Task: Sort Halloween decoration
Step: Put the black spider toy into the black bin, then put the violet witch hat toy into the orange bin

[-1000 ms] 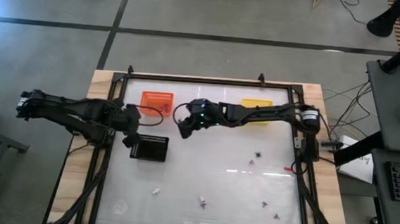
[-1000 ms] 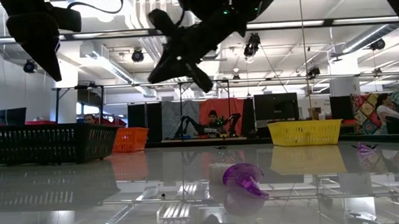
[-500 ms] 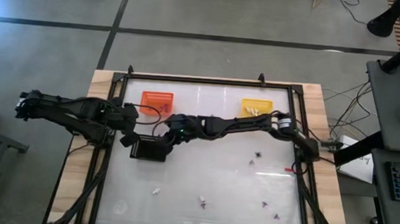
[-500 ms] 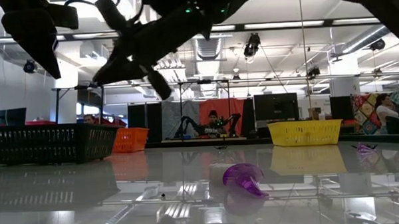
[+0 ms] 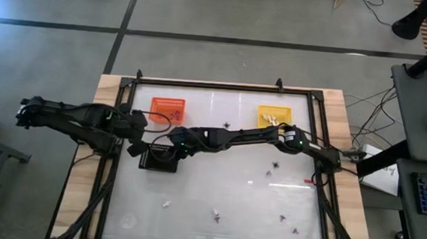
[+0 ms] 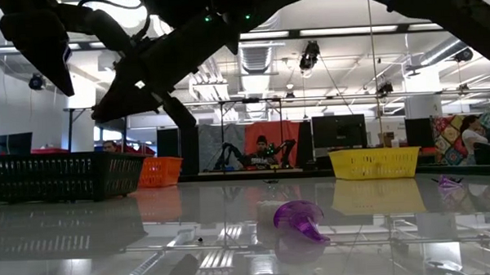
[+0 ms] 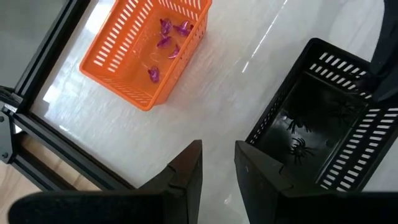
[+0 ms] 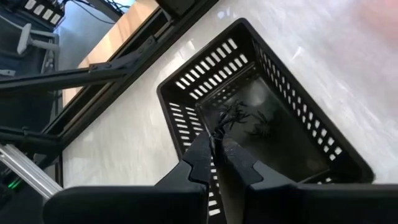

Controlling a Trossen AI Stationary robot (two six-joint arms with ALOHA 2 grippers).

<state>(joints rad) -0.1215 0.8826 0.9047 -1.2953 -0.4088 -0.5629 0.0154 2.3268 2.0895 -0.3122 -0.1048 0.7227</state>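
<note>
Right gripper (image 8: 216, 148) hangs over the black basket (image 8: 298, 118), pinched shut on 1 black spider (image 8: 231, 116), a tiny tangle of thin dark legs. 2 more spiders (image 7: 297, 137) already lie inside. This looks like the drop-off step; next the gripper needs to open and let the spider fall within the walls. Purple trinkets (image 7: 166, 38) sit in the orange basket (image 7: 118, 59). Whitish and purple trinkets (image 5: 215, 217) lie scattered on the counter (image 5: 232, 173). Left gripper (image 7: 217, 163) waits narrowly parted, empty, beside the black basket.
</note>
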